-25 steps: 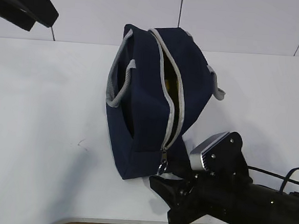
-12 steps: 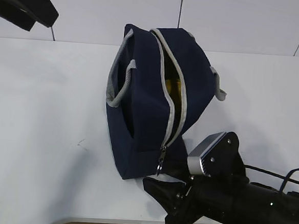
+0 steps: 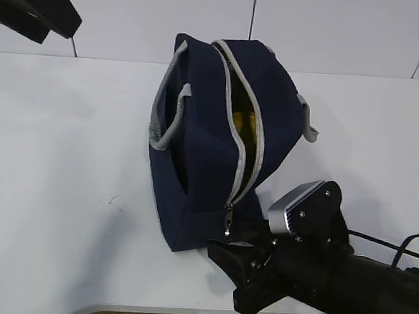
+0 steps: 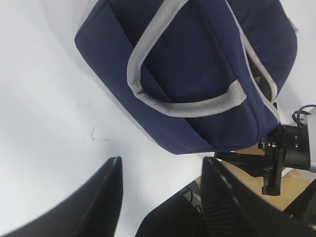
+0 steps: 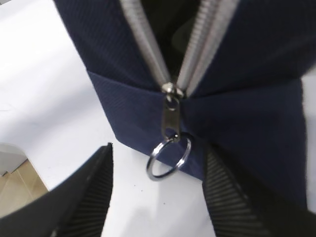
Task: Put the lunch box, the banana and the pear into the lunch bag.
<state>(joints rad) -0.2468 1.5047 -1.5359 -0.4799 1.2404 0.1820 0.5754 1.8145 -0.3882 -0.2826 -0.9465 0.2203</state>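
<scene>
The navy lunch bag [image 3: 203,149] stands on the white table, its grey zipper open along the top. Something yellow [image 3: 242,123] shows inside through the opening; I cannot tell whether it is the banana or the pear. The lunch box is hidden. My right gripper [image 3: 240,254] is open at the bag's near end, its jaws to either side of the ring pull [image 5: 168,158], not touching it. The bag fills the top of the right wrist view [image 5: 237,98]. My left gripper [image 4: 160,170] is open and empty, held high at the far left [image 3: 33,4], looking down on the bag [image 4: 197,74].
The white table [image 3: 57,175] spreads to the left and right of the bag. Its front edge [image 3: 148,312] lies just below my right arm. A white wall stands behind the table. The grey handles [image 4: 173,103] hang on the bag's sides.
The bag's opening has spread a little wider, showing more yellow inside. My right gripper moved slightly in and then drew back a little at the ring pull.
</scene>
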